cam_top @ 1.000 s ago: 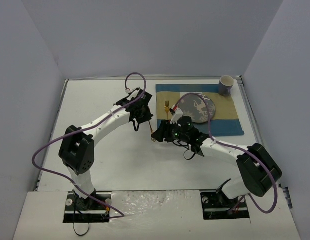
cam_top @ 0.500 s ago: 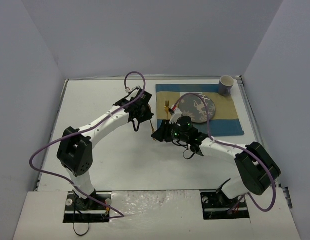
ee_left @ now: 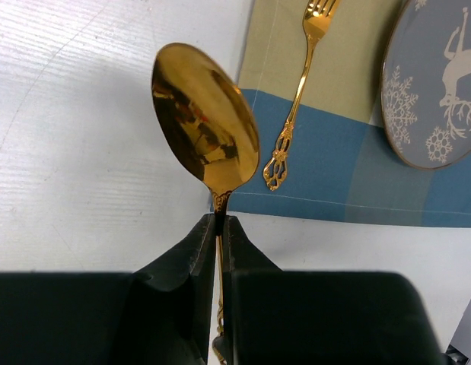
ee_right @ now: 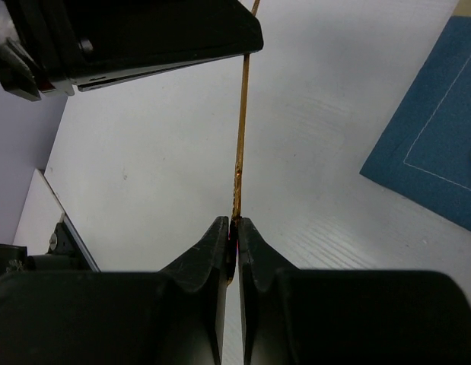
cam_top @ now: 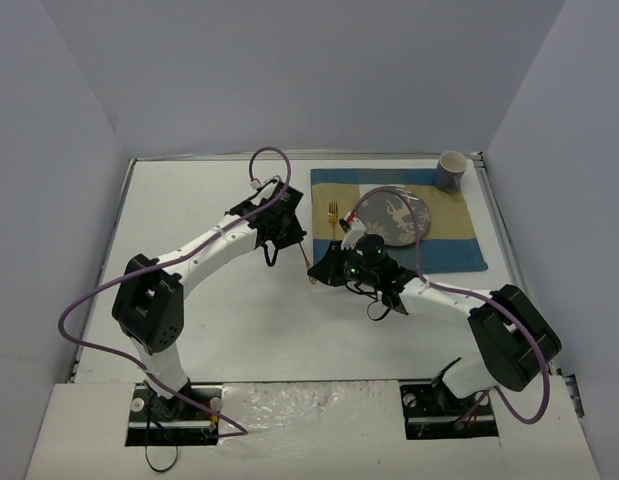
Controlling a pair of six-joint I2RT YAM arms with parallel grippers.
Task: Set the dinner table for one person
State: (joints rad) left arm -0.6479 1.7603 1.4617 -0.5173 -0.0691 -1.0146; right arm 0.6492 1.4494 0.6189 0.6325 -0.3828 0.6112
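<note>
The left end effector (ee_left: 217,228) is clamped on the neck of a gold metal spoon (ee_left: 206,125), the right end effector (ee_right: 233,228) on its handle end, above the large white rectangular surface (cam_top: 179,200), beside the blue-and-tan striped cloth placemat (cam_top: 459,250).

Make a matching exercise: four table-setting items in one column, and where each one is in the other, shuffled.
1 gold spoon
2 gold fork
3 deer plate
4 cup

A far right corner of the placemat
B clamped in left gripper and right gripper
C middle of the placemat
D on the placemat, left of the plate

Pairs: 1-B, 2-D, 3-C, 4-A
</note>
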